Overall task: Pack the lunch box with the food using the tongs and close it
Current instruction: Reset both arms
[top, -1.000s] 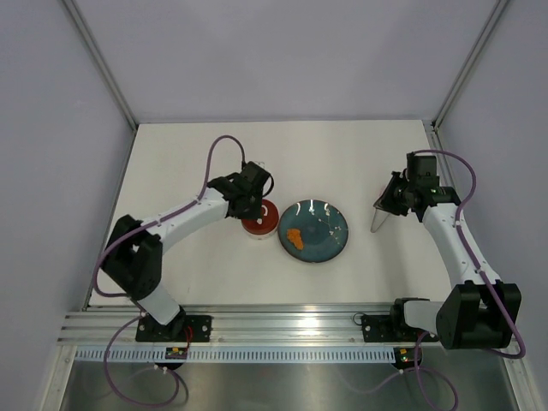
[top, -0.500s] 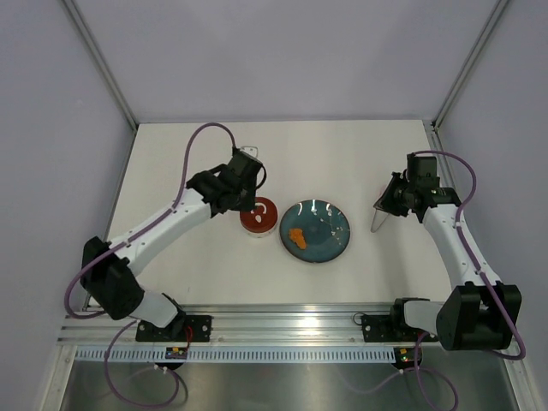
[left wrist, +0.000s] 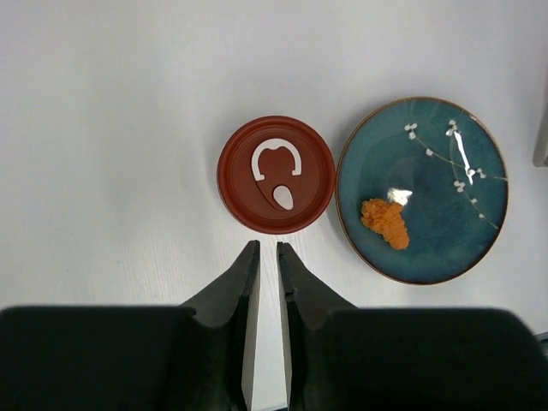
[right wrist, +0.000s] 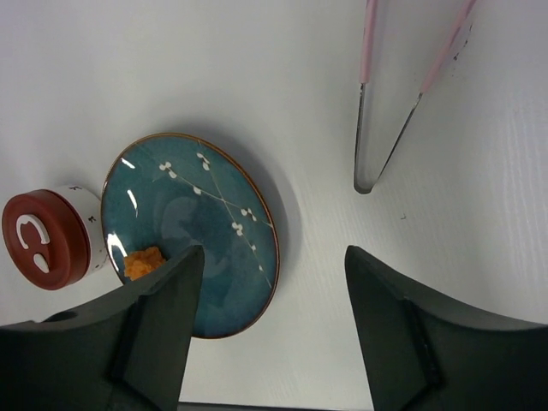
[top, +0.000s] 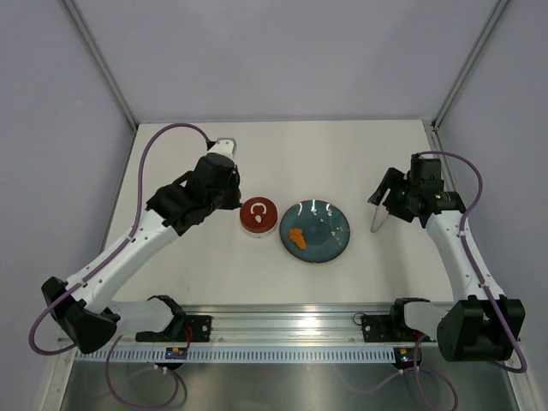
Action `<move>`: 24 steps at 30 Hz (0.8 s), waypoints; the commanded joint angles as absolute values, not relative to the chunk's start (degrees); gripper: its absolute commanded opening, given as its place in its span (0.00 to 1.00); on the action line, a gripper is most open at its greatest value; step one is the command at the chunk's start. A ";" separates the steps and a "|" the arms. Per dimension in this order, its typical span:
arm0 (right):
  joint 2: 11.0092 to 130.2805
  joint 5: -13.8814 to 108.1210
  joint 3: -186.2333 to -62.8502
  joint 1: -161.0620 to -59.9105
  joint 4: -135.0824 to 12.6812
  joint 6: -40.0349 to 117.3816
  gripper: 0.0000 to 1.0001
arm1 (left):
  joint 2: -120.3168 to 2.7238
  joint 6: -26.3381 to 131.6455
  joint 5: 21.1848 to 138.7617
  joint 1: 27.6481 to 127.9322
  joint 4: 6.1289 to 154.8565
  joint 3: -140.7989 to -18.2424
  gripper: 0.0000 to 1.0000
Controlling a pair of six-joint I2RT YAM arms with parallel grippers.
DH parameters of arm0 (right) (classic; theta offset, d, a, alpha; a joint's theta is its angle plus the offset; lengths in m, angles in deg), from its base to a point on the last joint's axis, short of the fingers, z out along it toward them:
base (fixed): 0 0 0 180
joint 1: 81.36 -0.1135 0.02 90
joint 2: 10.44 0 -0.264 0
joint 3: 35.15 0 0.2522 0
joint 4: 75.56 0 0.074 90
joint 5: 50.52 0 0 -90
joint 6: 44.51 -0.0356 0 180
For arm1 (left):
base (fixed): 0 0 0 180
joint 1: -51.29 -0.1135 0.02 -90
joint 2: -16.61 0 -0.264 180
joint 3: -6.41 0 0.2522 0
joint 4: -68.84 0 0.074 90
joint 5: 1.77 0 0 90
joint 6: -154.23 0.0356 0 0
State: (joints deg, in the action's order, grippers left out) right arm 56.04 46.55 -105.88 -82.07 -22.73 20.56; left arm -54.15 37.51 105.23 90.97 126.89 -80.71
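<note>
Pink-handled tongs (right wrist: 402, 94) lie lengthwise on the table (right wrist: 257, 77), closed end toward the arms.

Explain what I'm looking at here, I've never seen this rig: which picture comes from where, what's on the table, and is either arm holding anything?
Two robot arms are bolted at the table's near edge. One picture looks down from above; the others come from a camera on each wrist. On the table sit the lunch box with its red lid on, a teal plate with one orange food piece, and the tongs. The left gripper, jaws slightly apart, holds nothing. The right gripper is open and empty, with the tongs lying on the table beyond it.
</note>
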 commanded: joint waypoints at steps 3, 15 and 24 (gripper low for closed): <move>54.25 44.58 -107.35 -82.33 -21.45 21.05 0.78 | -50.54 38.04 105.99 91.02 121.53 -78.81 0.20; 56.71 35.80 -110.25 -94.17 -19.87 20.18 0.78 | -56.69 36.64 103.62 90.05 122.24 -76.09 0.59; 59.45 26.49 -112.19 -101.05 -19.87 19.30 0.88 | -54.15 35.67 102.74 84.87 122.85 -72.66 0.60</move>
State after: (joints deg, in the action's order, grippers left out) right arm 60.85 33.94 -110.12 -101.11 -19.84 19.95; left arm -57.69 36.40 103.59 86.97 124.31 -73.46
